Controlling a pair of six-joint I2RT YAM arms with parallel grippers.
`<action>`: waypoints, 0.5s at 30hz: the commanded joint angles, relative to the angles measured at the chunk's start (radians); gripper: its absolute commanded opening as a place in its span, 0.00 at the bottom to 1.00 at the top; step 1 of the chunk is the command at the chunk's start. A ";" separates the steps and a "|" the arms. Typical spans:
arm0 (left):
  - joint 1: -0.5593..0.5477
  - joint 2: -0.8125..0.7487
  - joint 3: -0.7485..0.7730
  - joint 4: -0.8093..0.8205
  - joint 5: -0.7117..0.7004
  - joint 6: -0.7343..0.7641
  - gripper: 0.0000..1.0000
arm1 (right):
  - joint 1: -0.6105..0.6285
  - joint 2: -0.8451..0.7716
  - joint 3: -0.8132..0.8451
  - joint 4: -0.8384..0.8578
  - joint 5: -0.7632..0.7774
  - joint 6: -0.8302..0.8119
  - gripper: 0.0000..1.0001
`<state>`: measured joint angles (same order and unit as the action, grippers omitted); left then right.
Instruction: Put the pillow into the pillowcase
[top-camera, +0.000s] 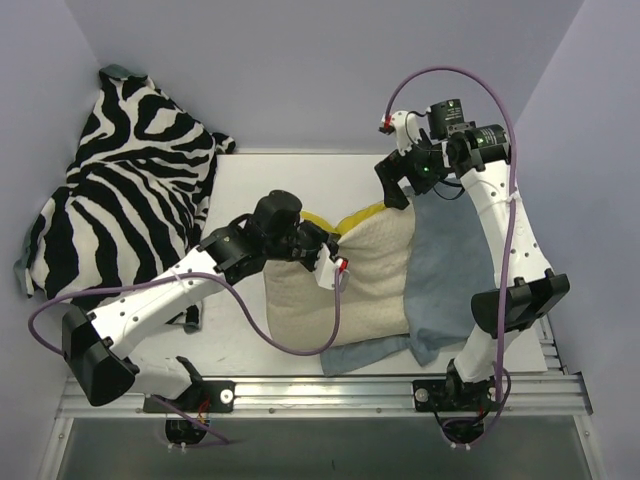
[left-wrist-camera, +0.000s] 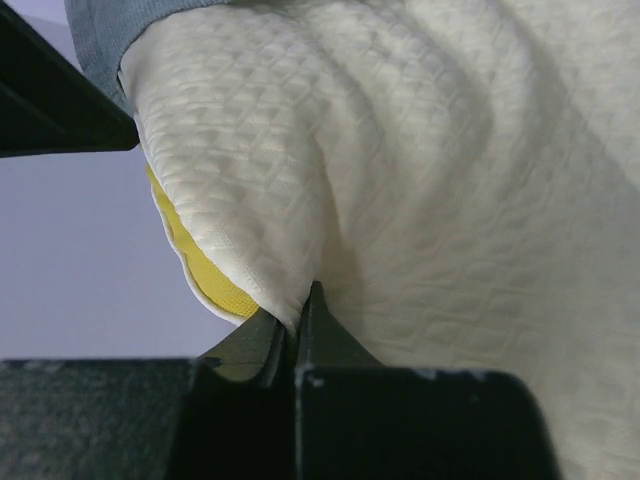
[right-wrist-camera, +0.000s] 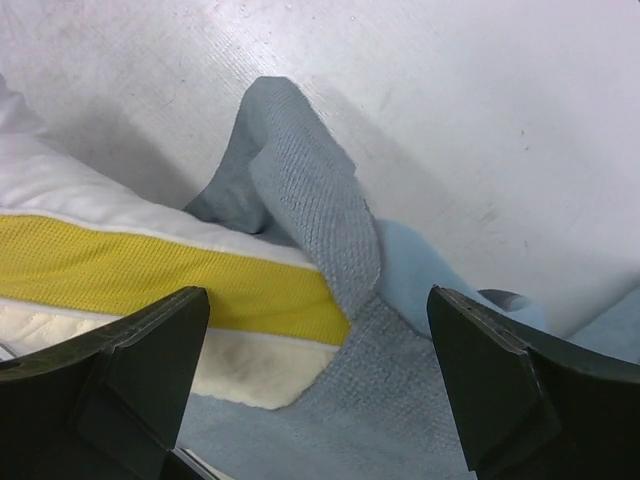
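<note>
my L end effector (left-wrist-camera: 300, 300) pinches pillow (top-camera: 370, 270) edge | R end effector (right-wrist-camera: 315, 300) spread wide, empty, near pillowcase (top-camera: 445, 270) mouth | prog: pillow mostly outside, insertion left, I judge

Jaws held wide apart frame a raised grey-blue pillowcase (right-wrist-camera: 318, 215) fold between them. The pillow (right-wrist-camera: 150, 272) shows its yellow edge beside the fold, with white tabletop (right-wrist-camera: 480, 100) beyond.

I see a zebra-print cloth (top-camera: 130, 200), black and white, heaped and rumpled at 9 to 10 o'clock in my overhead view. It lies over the left edge of the white table (top-camera: 290, 175) and against the walls (top-camera: 330, 70), which are pale lavender on three sides. A bit of teal-grey trim (top-camera: 122, 71) pokes out at its top. A metal rail (top-camera: 330, 392) runs along 6 o'clock. My right wrist view has bare, faintly scuffed table (right-wrist-camera: 480, 90) from 12 to 2 o'clock.
</note>
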<state>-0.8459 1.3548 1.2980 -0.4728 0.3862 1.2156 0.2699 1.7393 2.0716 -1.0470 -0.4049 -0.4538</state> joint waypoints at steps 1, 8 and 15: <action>-0.028 -0.051 -0.014 0.134 0.013 0.116 0.00 | -0.014 0.006 -0.004 -0.021 0.058 -0.019 0.96; -0.036 -0.054 -0.020 0.154 0.014 0.127 0.00 | -0.021 0.032 0.021 -0.024 0.080 -0.019 0.93; -0.036 -0.071 -0.042 0.168 0.013 0.140 0.00 | -0.032 0.062 -0.119 -0.125 0.107 -0.086 0.66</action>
<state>-0.8757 1.3441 1.2446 -0.4259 0.3695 1.2991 0.2432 1.7794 2.0071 -1.0771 -0.3336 -0.5003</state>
